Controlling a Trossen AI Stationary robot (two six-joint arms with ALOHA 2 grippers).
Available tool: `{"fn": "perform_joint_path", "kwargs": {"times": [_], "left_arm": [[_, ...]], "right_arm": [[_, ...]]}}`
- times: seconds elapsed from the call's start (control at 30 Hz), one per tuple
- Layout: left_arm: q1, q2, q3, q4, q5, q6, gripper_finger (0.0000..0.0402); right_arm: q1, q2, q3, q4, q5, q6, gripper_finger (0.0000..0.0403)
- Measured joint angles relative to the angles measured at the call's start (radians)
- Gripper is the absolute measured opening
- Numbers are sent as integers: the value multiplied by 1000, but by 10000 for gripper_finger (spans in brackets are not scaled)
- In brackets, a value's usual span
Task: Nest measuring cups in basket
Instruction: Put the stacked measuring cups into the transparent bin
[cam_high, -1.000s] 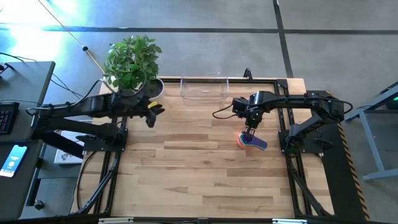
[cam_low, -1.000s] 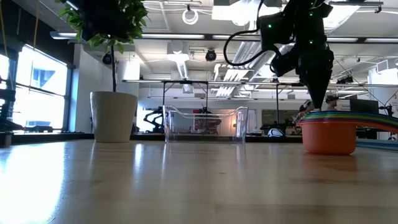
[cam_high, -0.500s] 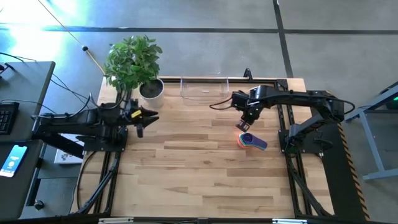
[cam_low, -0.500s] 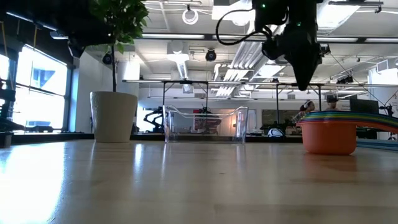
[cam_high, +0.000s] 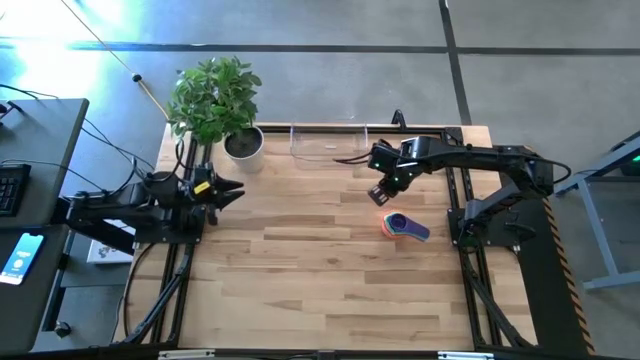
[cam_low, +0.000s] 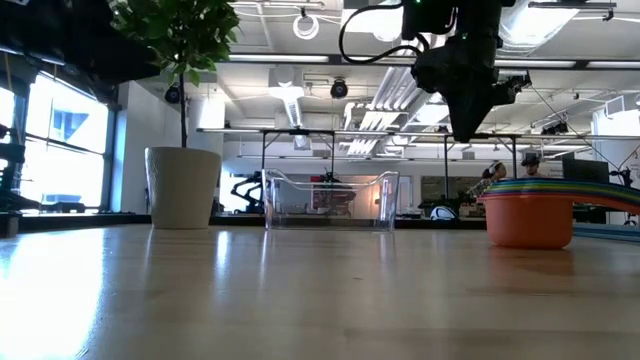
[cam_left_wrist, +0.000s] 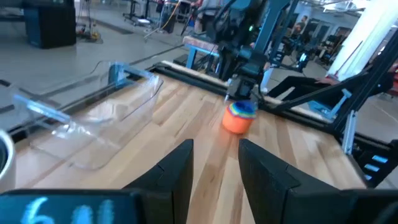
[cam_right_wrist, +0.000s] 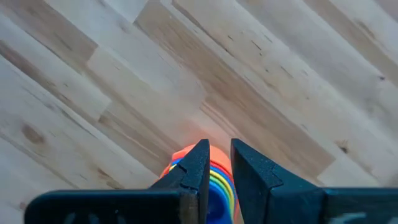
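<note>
Orange-based nested plastic cup stack (cam_high: 403, 227): on wood, outside clear plastic basket (cam_high: 327, 143).
My right claw (cam_high: 379, 195): narrow gap, empty, above table.
Next: grip stack, carry it in.

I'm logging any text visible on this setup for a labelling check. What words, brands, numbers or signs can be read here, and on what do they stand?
No text can be read for certain.
Glowing blurred marks that may be digits on the left gripper body: too blurred to read.
Phone screen beside the table: too small to read.
Measuring cups, basket, plant pot: no visible lettering.
</note>
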Motion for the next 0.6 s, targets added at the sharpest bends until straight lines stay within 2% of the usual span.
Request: {"fn": "perform_joint_path", "kwargs": {"times": [0.3,0.6], "left_arm": [[0,-121,-75,-27,3,-1,117],[0,-118,-122,-44,1,9,117]], "right_arm": [[0,0,0,13,-17,41,57],[0,0,0,17,-52,40,57]]}}
